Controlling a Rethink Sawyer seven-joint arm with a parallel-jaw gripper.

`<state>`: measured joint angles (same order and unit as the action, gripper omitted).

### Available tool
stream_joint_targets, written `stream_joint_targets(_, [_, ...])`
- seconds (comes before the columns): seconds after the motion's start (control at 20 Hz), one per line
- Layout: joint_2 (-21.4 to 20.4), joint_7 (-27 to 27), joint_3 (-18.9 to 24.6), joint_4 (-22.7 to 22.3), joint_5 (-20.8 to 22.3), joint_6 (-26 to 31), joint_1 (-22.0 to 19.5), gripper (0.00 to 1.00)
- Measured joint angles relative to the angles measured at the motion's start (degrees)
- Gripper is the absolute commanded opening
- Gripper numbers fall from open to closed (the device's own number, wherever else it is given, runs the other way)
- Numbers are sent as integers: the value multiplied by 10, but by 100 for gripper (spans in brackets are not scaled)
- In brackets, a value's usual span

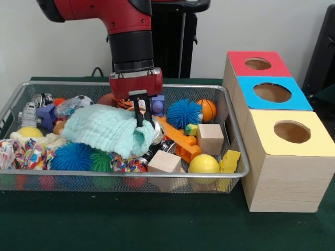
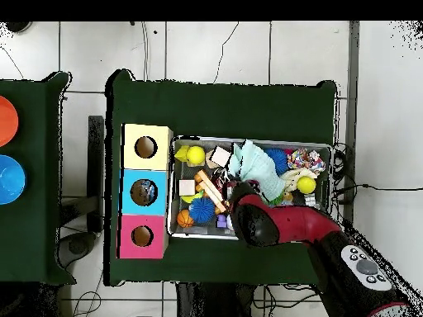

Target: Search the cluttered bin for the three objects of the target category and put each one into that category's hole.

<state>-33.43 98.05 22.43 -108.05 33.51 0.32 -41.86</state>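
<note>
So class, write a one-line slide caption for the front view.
Sawyer's claw reaches into the mesh bin at a mint cloth, beside boxes with red, blue and yellow holed tops.

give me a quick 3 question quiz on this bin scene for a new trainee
1. True or false: the gripper is down in the wire bin, at the pale green cloth.
2. Multiple choice: in the front view, which hole box stands nearest the camera? A) red box B) blue box C) yellow box
3. Fill in: the yellow ball at the bin's front edge lies between a wooden block and a yellow ____.

Key
1. True. The gripper's tips meet the cloth's right edge.
2. C, the yellow box; the blue box is behind it and the red box farthest.
3. Block: the yellow block is just right of the ball.
</note>
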Motion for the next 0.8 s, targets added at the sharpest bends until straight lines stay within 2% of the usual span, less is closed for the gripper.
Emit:
stream_joint_targets(0.65, [-2,0,-37,-17,-64,-33,19,0])
stream_joint_targets(0.7, [-3,0,-40,-18,-68,-35,22,100])
stream_joint_targets(0.8, [-4,0,-43,-19,-70,-37,24,100])
